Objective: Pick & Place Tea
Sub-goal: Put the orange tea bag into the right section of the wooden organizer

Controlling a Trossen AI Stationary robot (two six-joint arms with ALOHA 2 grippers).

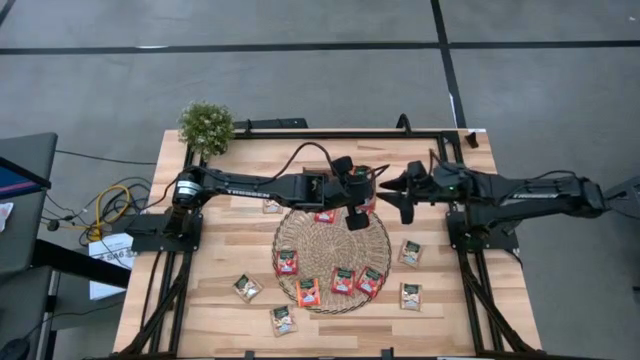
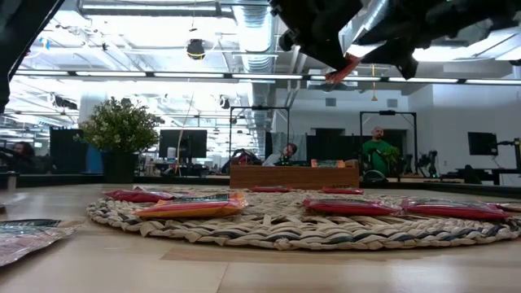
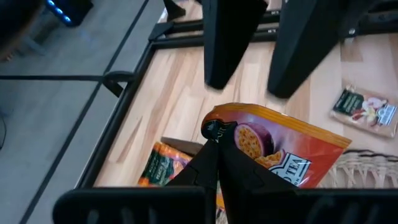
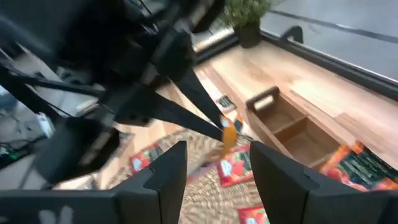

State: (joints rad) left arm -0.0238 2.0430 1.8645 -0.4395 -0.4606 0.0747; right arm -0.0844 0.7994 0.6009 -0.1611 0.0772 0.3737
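Note:
My left gripper (image 3: 214, 134) is shut on a red-orange tea sachet (image 3: 280, 146) and holds it in the air above the far edge of the round straw mat (image 1: 332, 258). My right gripper (image 4: 214, 168) is open. Its two fingers face the sachet (image 4: 228, 134) from the table's right, a short way off, and touch nothing. In the high view the two grippers meet near the table's middle, left gripper (image 1: 358, 212) and right gripper (image 1: 395, 192). Several more sachets lie flat on the mat (image 1: 342, 280) and on the wood around it (image 1: 410, 252). My left gripper pinches the sachet by one rounded corner (image 3: 214, 124) between its two fingertips. The fingers come slanting down from the table's left. The sachet is lifted clear of the mat and hangs tilted below the fingertips (image 2: 346, 69).
A small brown wooden tray (image 4: 286, 121) with compartments stands just beyond the mat's far edge, under the arms. A potted plant (image 1: 206, 125) sits at the far left corner. Loose sachets lie near the table's near edge (image 1: 282, 320). Black frame rails (image 1: 470, 290) run along both sides.

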